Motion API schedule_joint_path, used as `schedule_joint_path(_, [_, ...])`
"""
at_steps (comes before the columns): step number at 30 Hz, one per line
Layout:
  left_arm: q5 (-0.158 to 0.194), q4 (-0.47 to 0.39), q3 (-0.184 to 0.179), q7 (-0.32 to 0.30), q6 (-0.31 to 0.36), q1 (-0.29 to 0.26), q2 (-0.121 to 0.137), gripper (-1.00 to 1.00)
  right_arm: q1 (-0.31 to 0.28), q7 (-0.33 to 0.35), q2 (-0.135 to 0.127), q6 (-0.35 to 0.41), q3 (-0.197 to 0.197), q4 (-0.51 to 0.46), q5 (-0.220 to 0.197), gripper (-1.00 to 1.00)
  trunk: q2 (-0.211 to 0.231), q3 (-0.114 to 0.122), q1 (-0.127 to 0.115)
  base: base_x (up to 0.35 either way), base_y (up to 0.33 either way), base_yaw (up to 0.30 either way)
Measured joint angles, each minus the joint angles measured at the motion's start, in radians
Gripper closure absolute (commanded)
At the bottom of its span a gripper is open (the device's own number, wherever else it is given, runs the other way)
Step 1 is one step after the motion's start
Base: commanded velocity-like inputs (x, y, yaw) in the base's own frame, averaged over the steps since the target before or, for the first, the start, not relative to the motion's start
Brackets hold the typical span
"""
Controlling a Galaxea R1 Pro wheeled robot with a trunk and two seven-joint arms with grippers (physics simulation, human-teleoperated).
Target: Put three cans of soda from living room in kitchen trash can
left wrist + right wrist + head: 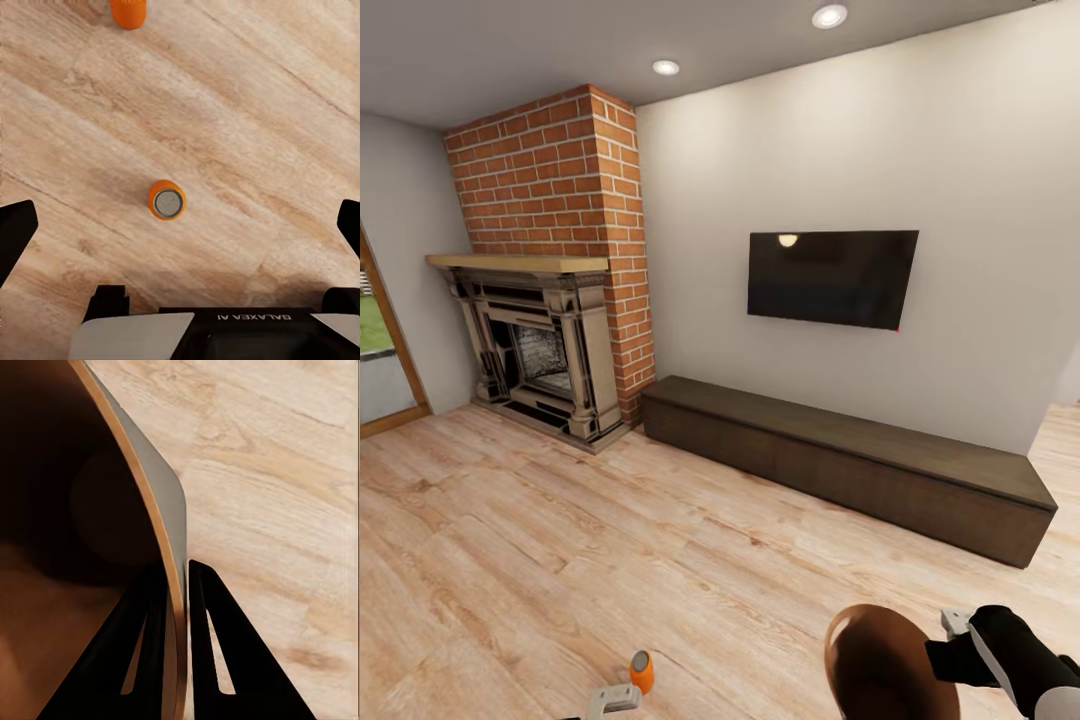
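Left wrist view: orange can (166,200) upright.

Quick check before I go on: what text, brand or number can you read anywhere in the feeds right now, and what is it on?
"GALAXEA AI": on the left hand's housing in the left wrist view, shown upside down.
Orange cans: no label readable; one shows just its plain silvery top, the other is cut off at the frame edge.
TV: screen dark, no readable logo.
Bin: plain, no text.
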Motion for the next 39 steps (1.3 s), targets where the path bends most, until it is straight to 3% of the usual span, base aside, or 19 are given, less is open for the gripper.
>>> schedule_joint_path(3, [0.000,0.000,0.000,0.000,0.000,0.000,0.000,-1.00,0.000,0.001,-0.004,0.004,-0.001,-0.014,0.003,1.00,0.021,0.009,-0.011,0.000,0.000,0.000])
schedule_joint_path(7, [0.000,0.000,0.000,0.000,0.000,0.000,0.000,-1.00,0.000,0.003,-0.008,0.038,-0.008,-0.113,0.000,1.00,0.049,0.022,-0.027,0.000,0.000,0.000])
schedule_joint_path(10, [-0.001,0.000,-0.001,0.003,0.000,0.000,-0.001,-1.00,0.004,0.007,-0.006,0.152,-0.008,-0.219,-0.013,1.00,0.070,0.031,-0.038,0.000,0.000,0.000])
schedule_joint_path(13, [-0.001,-0.002,-0.002,0.009,0.000,0.000,0.000,-1.00,0.009,0.010,-0.003,0.261,-0.007,-0.344,0.006,1.00,0.091,0.041,-0.050,0.000,0.000,0.000])
schedule_joint_path(16, [0.000,-0.002,-0.002,0.012,-0.002,0.000,0.000,-1.00,0.025,0.010,-0.003,0.312,-0.010,-0.527,-0.001,1.00,0.112,0.050,-0.061,0.000,0.000,0.000])
schedule_joint_path(18, [0.000,-0.002,-0.002,0.013,-0.011,0.000,-0.001,-1.00,0.057,0.014,-0.002,0.326,-0.008,-0.581,-0.031,1.00,0.126,0.056,-0.069,0.000,0.000,0.000])
schedule_joint_path(20, [0.000,-0.002,-0.002,0.014,-0.020,0.000,-0.001,-1.00,0.075,0.012,0.000,0.325,-0.008,-0.622,-0.018,1.00,0.140,0.063,-0.077,0.000,0.000,0.000])
schedule_joint_path(23, [0.001,-0.001,-0.002,0.014,-0.026,0.000,-0.001,-1.00,0.087,0.010,0.001,0.322,-0.008,-0.647,0.009,1.00,0.161,0.072,-0.088,0.000,0.000,0.000])
schedule_joint_path(27, [0.001,0.000,-0.002,0.014,-0.030,0.000,-0.001,-1.00,0.094,0.013,0.003,0.326,-0.004,-0.656,-0.016,1.00,0.189,0.085,-0.103,0.000,0.000,0.000])
schedule_joint_path(32, [0.001,0.000,-0.002,0.014,-0.039,0.000,-0.001,-1.00,0.096,0.010,0.003,0.323,-0.004,-0.660,0.005,1.00,0.224,0.100,-0.123,0.000,0.000,0.000])
schedule_joint_path(39, [0.002,0.000,-0.001,0.019,-0.042,0.000,-0.002,-1.00,0.097,0.011,0.003,0.324,-0.002,-0.659,-0.005,1.00,0.273,0.122,-0.149,0.000,0.000,0.000])
